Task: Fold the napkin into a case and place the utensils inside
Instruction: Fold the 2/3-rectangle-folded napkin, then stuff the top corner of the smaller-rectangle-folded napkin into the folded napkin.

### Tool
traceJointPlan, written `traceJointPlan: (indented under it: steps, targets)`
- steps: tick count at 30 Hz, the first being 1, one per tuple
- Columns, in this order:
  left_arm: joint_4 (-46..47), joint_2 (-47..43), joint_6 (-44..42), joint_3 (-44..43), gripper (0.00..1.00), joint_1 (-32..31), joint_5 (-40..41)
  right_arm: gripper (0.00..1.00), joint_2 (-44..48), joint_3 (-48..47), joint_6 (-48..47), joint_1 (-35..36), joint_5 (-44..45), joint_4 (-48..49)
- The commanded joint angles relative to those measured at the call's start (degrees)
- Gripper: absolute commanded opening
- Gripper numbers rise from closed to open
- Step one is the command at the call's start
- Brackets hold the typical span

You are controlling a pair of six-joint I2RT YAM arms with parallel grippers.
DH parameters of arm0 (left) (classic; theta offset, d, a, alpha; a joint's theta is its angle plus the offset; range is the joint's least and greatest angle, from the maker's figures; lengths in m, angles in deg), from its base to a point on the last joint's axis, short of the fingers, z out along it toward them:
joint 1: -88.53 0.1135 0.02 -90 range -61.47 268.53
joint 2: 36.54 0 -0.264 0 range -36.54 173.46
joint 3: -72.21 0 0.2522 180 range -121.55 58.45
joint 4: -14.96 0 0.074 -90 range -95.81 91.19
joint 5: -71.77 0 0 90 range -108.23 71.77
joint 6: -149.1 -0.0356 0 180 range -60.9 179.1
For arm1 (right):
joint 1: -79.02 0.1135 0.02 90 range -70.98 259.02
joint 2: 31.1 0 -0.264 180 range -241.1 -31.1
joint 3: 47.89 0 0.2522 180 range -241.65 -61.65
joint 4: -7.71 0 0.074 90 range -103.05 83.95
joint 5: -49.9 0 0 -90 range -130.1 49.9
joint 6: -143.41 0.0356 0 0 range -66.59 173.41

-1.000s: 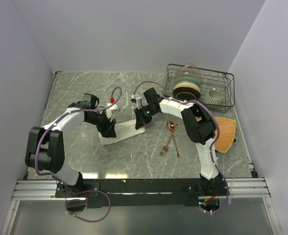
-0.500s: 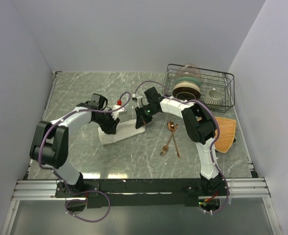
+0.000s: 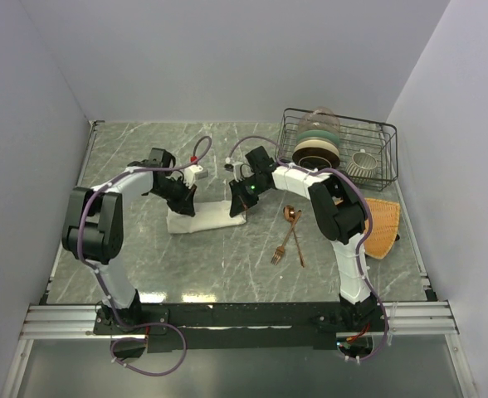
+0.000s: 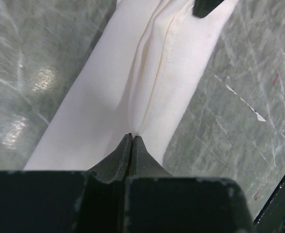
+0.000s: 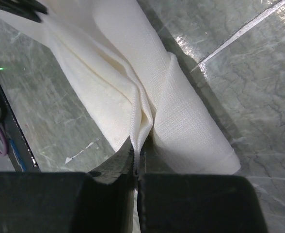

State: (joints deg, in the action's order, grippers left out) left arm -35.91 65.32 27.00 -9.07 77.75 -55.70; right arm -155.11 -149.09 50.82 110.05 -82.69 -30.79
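The cream-white napkin [image 3: 208,219] lies on the marble table as a narrow folded strip, the case, between my two grippers. My left gripper [image 3: 184,203] is at its left end; in the left wrist view the jaws [image 4: 132,137] are shut, pinching a raised crease of the cloth [image 4: 157,73]. My right gripper [image 3: 241,204] is shut on the right end, with layered cloth edges [image 5: 147,121] squeezed between its fingers. The copper fork [image 3: 281,247] and spoon [image 3: 290,215] lie crossed on the table to the right of the napkin, untouched.
A black wire rack [image 3: 387,141] at the back right holds stacked bowls [image 3: 316,150] and a cup [image 3: 362,163]. An orange woven mat [image 3: 383,225] lies by the right wall. Grey walls close in left, back and right.
My left gripper swung in over the napkin's left end and closed on it. That end of the strip shifted toward the back. The right gripper kept its hold.
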Motion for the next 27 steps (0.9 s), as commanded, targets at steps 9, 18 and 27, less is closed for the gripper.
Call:
traceJointPlan:
  steps: [9, 18, 27]
  targets:
    - [1.9, 10.9, 1.4, -3.3, 0.01, 1.9, -2.5, 0.0, -4.7, -7.2, 0.4, -0.7, 5.4, -2.5]
    - [-0.8, 1.7, 1.3, -0.9, 0.47, 3.8, -7.4, 0.0, -7.7, -10.1, 0.4, -0.6, 7.4, -5.5]
    - [3.2, -2.2, -6.1, -1.9, 0.7, 0.3, 3.5, 0.0, -7.5, -9.1, 0.5, -0.8, 6.9, -5.0]
